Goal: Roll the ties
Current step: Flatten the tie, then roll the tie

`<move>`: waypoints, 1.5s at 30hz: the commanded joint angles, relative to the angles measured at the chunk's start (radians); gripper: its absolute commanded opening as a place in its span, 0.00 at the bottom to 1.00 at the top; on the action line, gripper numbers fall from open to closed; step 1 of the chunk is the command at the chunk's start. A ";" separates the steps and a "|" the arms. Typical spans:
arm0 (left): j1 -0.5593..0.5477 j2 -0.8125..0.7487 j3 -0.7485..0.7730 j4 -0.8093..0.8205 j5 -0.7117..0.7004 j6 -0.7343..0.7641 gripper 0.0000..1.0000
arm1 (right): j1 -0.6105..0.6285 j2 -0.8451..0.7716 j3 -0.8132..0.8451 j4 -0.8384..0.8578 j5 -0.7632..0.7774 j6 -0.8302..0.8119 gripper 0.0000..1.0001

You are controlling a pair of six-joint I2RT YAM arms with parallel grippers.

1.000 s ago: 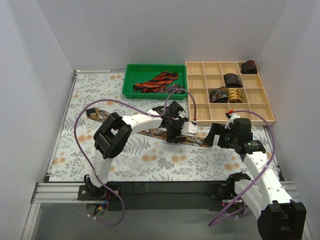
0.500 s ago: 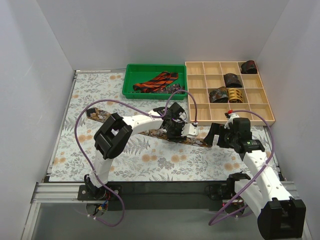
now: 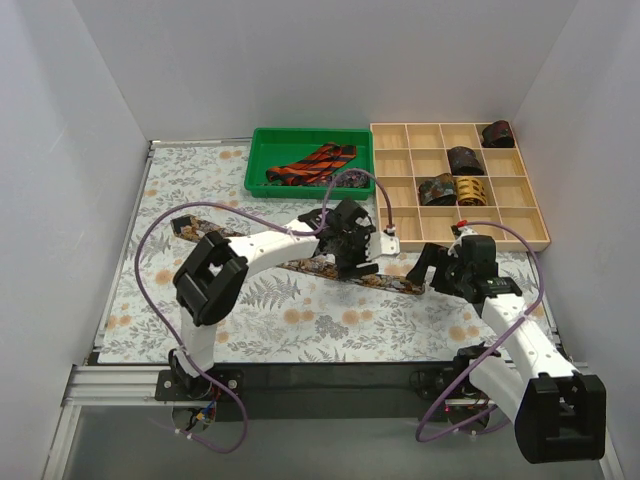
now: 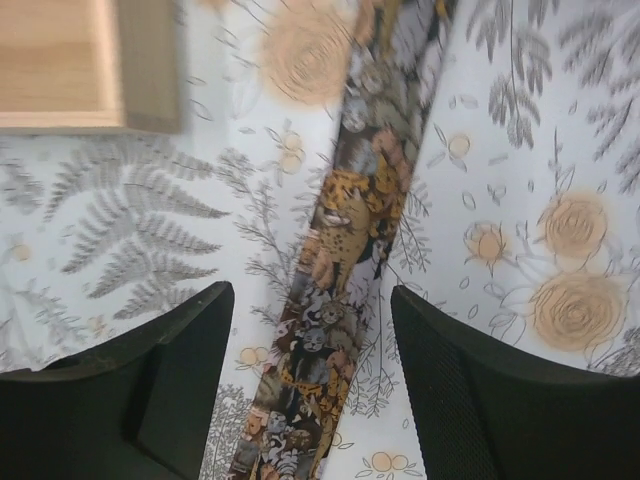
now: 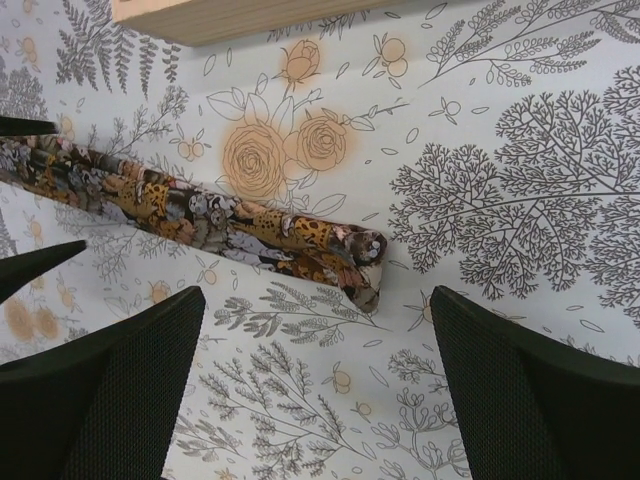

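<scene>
From above, the long dark necktie with brown-gold mottled print (image 3: 300, 264) lies flat across the floral table covering (image 3: 280, 320), with the left gripper (image 3: 352, 265) over its middle and the right gripper (image 3: 425, 272) by its right end

Left wrist: jaws partly spread, the tie running between them

Right wrist: jaws wide, the tie's folded end between them

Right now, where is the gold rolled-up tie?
In the top view, the gold rolled tie sits in a compartment of the wooden tray at the table's far right, next to a dark mottled coil.
</scene>
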 commanded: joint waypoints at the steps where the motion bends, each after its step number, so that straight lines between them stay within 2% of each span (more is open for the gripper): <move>1: -0.006 -0.186 -0.047 0.153 -0.051 -0.199 0.60 | -0.013 0.038 -0.024 0.110 -0.012 0.070 0.81; 6: -0.005 -0.280 -0.150 0.296 -0.049 -0.422 0.60 | -0.052 0.096 -0.055 0.158 -0.014 0.085 0.73; 7: -0.006 -0.288 -0.173 0.330 -0.034 -0.472 0.60 | -0.060 0.099 -0.073 0.170 -0.024 0.088 0.69; 9: -0.008 -0.298 -0.198 0.379 -0.035 -0.515 0.60 | -0.080 0.101 -0.090 0.205 -0.049 0.094 0.66; 10: -0.006 -0.300 -0.208 0.391 -0.029 -0.540 0.60 | -0.085 0.101 -0.101 0.214 -0.055 0.097 0.61; 11: -0.008 -0.301 -0.227 0.402 -0.031 -0.555 0.59 | -0.094 0.099 -0.107 0.223 -0.061 0.099 0.60; 17: -0.008 -0.266 -0.238 0.422 -0.018 -0.608 0.59 | -0.129 0.107 -0.126 0.268 -0.100 0.103 0.51; 23: -0.009 -0.225 -0.225 0.439 -0.002 -0.646 0.59 | -0.149 0.114 -0.138 0.308 -0.138 0.116 0.50; 30: -0.019 -0.205 -0.222 0.443 0.002 -0.664 0.58 | -0.158 0.142 -0.155 0.319 -0.152 0.125 0.43; 33: -0.019 -0.199 -0.218 0.443 -0.005 -0.672 0.58 | -0.169 0.137 -0.172 0.320 -0.140 0.116 0.39; 34: -0.020 -0.197 -0.216 0.445 -0.002 -0.678 0.58 | -0.172 0.136 -0.179 0.320 -0.137 0.113 0.33; 37: -0.020 -0.183 -0.202 0.445 0.000 -0.692 0.58 | -0.186 0.142 -0.187 0.316 -0.129 0.088 0.26; 45: -0.035 -0.119 -0.158 0.483 0.020 -0.827 0.58 | -0.198 0.157 -0.186 0.293 -0.153 -0.012 0.16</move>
